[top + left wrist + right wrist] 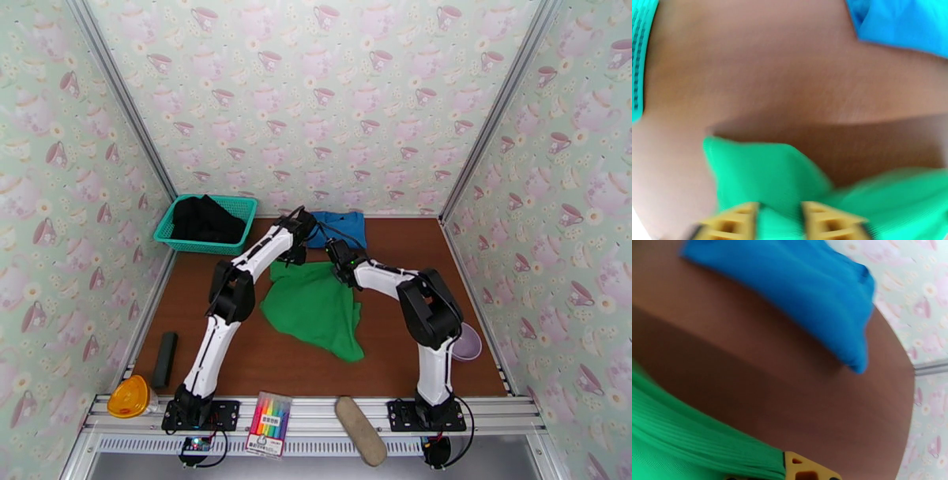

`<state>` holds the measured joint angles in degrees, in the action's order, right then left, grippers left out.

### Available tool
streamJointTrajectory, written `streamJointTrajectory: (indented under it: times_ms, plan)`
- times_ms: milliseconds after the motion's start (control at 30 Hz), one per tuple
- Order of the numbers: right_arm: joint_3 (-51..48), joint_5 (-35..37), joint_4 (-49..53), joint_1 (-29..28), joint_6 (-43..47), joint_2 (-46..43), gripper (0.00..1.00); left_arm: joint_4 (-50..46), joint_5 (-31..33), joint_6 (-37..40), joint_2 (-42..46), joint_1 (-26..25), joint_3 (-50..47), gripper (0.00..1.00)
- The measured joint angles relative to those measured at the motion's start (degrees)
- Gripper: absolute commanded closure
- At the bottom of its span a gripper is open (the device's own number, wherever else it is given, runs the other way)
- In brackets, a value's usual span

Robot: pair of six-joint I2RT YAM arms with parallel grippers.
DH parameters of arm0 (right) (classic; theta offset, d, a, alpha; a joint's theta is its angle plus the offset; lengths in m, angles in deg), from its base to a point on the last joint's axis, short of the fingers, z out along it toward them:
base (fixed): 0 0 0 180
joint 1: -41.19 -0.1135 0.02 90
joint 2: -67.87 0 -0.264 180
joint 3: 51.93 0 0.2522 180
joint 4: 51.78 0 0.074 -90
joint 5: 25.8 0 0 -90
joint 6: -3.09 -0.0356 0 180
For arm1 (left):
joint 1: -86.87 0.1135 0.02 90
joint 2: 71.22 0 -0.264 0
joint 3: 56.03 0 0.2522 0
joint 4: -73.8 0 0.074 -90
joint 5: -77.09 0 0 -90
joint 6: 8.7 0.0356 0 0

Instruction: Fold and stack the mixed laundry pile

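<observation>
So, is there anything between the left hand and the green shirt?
Nothing visible. The left hand is right at the green shirt, whose cloth lies between its spread fingers. The blue shirt lies apart, farther back.

Bare table (261,355) around green garment (312,308)

1st garment (316,312) sits in the middle of the table (458,268), 2nd garment (351,229) just behind it, 3rd garment (207,219) in the basket (246,207) at back left.
</observation>
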<state>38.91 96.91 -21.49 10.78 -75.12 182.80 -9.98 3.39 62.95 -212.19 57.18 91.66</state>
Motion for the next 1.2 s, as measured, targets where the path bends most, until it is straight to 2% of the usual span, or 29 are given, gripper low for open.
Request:
streamJointTrajectory:
  times_ms: [67, 100, 233, 300, 400, 500, 567, 667, 767, 867, 967, 1100, 1200]
  plan:
    - [0.92, 1.38, 0.13, 1.44, -0.09, 0.5, 1.0, -0.68, 0.24, 0.42, 0.26, 0.0, 0.33, 0.0]
    - [1.36, 1.68, 0.48, 2.14, -0.2, 0.63, 0.94, -0.92, 0.52, 0.42, 0.76, 0.04, 0.04, 0.0]
    - [2.29, 2.01, 2.1, 3.96, -1.27, 0.42, 0.6, -0.22, 1.62, 0.35, 8.26, 0.5, -9.75, 0.0]
    - [1.97, 0.96, 3.48, 4.26, -1.9, -0.72, 0.45, 0.63, 1.9, -0.15, 16.48, 1.29, -18.82, 0.0]
    - [-1.29, -3.06, 5.31, 4.13, -3.74, -6.91, 0.28, 3.93, 1.07, -1.55, 30.91, 3.43, -32.06, 0.06]
    - [-4.87, -7.41, 7.1, 3.74, -5.25, -16.26, 0.24, 7.32, -2.19, -3.28, 44.85, 6.4, -43.43, 0.14]
    - [-7.06, -10.03, 7.91, 3.15, -6.27, -22.45, 0.24, 9.88, -4.63, -4.37, 50.53, 8.11, -49.68, 0.18]
    - [-11.23, -12.92, 8.55, 0.5, -7.61, -30.12, 0.27, 15.06, -9.84, -6.23, 51.6, 8.35, -57.88, 0.23]
    - [-15.61, -15.15, 9.42, -5.53, -7.78, -33.99, 0.29, 21.9, -15.54, -8.41, 47.67, 8.22, -64.74, 0.25]
    - [-17.59, -17.05, 10.25, -12.28, -7.69, -33.07, 0.29, 27.65, -18.36, -11.1, 44.87, 7.85, -69.16, 0.26]
    - [-16.9, -18.16, 10.51, -17.92, -7.69, -29.18, 0.28, 31.95, -18.51, -13.42, 46.23, 7.76, -71.87, 0.27]
    - [-11.54, -18.86, 11.04, -23.08, -8.76, -20.06, 0.29, 33.94, -16.37, -15.5, 54.21, 9.42, -74.88, 0.27]
    - [-5.03, -19.08, 11.41, -25.51, -10.47, -12.09, 0.33, 33.88, -14.97, -16.04, 61.99, 13.75, -75.87, 0.26]
